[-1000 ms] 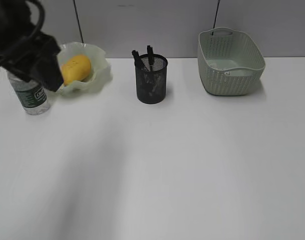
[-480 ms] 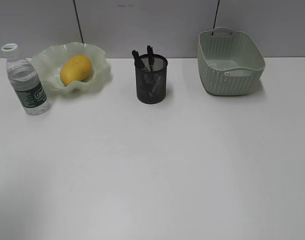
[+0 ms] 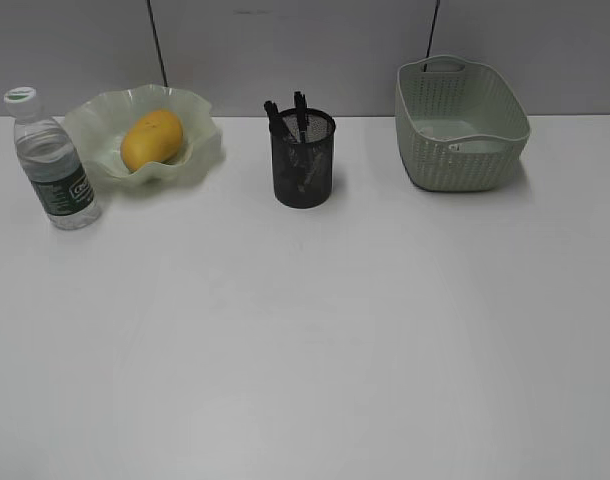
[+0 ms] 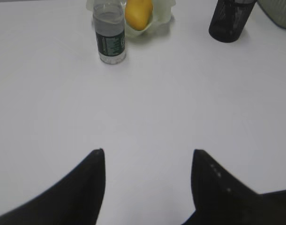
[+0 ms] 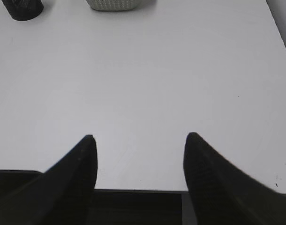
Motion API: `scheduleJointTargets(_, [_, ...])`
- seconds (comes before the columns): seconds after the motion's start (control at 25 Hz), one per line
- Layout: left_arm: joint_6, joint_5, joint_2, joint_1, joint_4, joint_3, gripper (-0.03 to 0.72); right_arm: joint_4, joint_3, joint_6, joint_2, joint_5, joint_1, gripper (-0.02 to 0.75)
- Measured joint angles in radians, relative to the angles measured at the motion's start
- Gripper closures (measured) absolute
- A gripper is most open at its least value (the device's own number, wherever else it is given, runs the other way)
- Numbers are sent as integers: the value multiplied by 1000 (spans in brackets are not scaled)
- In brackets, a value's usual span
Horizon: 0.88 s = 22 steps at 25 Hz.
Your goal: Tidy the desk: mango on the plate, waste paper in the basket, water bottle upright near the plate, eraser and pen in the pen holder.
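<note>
The mango (image 3: 151, 138) lies in the wavy-rimmed plate (image 3: 200, 145) at the back left of the desk (image 3: 315, 330). The water bottle (image 3: 53, 165) stands upright just left of the plate. The black mesh pen holder (image 3: 304, 160) holds dark pens. The basket (image 3: 463, 125) stands at the back right; the waste paper is not visible. Neither arm shows in the exterior view. My left gripper (image 4: 147, 157) is open and empty, well back from the bottle (image 4: 109, 35) and mango (image 4: 139, 13). My right gripper (image 5: 139, 140) is open and empty over the desk's front edge.
A grey panelled wall runs behind the desk. In the right wrist view the pen holder (image 5: 24, 8) and basket (image 5: 118, 4) show at the top edge, and the desk's right edge (image 5: 281, 35) is near.
One second ago the left arm was over the bottle at the far left. It has drawn back out of the exterior view, leaving the bottle standing upright.
</note>
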<state>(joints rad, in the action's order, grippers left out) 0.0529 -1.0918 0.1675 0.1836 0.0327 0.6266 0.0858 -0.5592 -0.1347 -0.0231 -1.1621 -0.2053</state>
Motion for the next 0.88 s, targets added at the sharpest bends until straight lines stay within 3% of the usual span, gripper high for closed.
scheduleJointTargets(0.2, [0,-18,-98,0,-12,-6,241,1,12,-2,0,6,0,272])
scheduleJointTargets(0.56, [0,9,-105,0,-16,-95,241,3,23,-4,0,41,0,264])
scheduleJointTargets(0.88, [0,19,-105,0,-12,-99,241,12,49,-39,0,88,0,258])
